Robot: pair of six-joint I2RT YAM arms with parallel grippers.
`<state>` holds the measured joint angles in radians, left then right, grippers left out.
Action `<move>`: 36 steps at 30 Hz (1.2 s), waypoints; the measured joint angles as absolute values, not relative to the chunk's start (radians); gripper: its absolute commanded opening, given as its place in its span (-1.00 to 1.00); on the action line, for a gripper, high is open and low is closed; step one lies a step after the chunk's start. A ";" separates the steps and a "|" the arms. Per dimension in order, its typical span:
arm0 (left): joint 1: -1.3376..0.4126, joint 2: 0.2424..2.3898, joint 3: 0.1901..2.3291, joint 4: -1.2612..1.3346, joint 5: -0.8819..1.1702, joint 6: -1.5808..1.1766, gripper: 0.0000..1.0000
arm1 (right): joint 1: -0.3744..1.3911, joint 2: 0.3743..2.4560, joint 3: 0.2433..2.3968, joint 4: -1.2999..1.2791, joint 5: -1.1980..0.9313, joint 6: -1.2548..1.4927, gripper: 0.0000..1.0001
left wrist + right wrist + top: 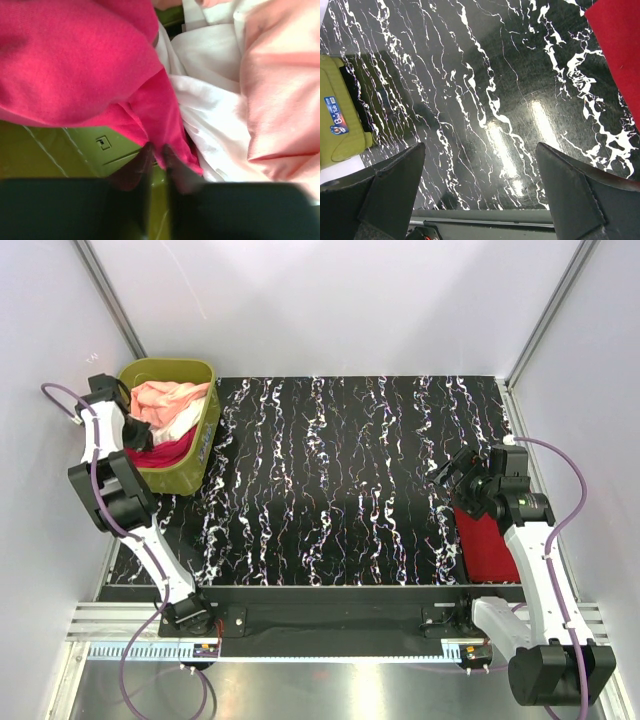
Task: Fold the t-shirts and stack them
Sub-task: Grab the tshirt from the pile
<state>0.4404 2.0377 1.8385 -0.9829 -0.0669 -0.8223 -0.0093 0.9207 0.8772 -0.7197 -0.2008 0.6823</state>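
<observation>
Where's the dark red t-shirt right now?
Top view: the dark red t-shirt lies at the table's near right corner, partly under the right arm, diagonally opposite the olive tub.

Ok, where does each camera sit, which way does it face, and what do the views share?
Top external: above and behind the robot, looking down on the table; left arm, right arm show.
Left wrist: on the left arm, looking into the tub at hot pink shirt, white shirt, peach shirt; left tool pinches the pink.
Right wrist: on the right arm, facing down at bare table; right tool open.
Shared: tub and red shirt, top and right wrist.
</observation>
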 measured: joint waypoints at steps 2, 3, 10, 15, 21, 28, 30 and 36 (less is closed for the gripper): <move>0.441 2.038 1.845 -0.984 -0.064 -0.819 -1.00 | -0.010 0.921 0.878 -0.715 -0.201 0.678 0.99; 0.441 2.038 1.849 -0.986 -0.061 -0.815 -1.00 | -0.009 0.923 0.878 -0.712 -0.202 0.676 0.99; 0.406 2.002 1.945 -1.007 -0.076 -0.784 -1.00 | -0.009 0.934 0.881 -0.702 -0.220 0.652 0.99; 0.316 1.899 2.088 -1.018 -0.118 -0.745 -1.00 | 0.012 0.934 0.883 -0.703 -0.229 0.640 0.99; 0.257 1.782 2.257 -0.996 -0.150 -0.704 -1.00 | 0.083 0.921 0.883 -0.704 -0.227 0.624 0.99; 0.176 1.610 2.339 -0.871 -0.173 -0.621 -1.00 | 0.147 0.914 0.887 -0.703 -0.226 0.617 1.00; 0.168 1.570 2.378 -0.832 -0.169 -0.602 -1.00 | 0.162 0.913 0.887 -0.703 -0.226 0.617 0.99; 0.173 1.453 2.479 -0.701 -0.162 -0.585 -1.00 | 0.181 0.906 0.887 -0.702 -0.229 0.626 1.00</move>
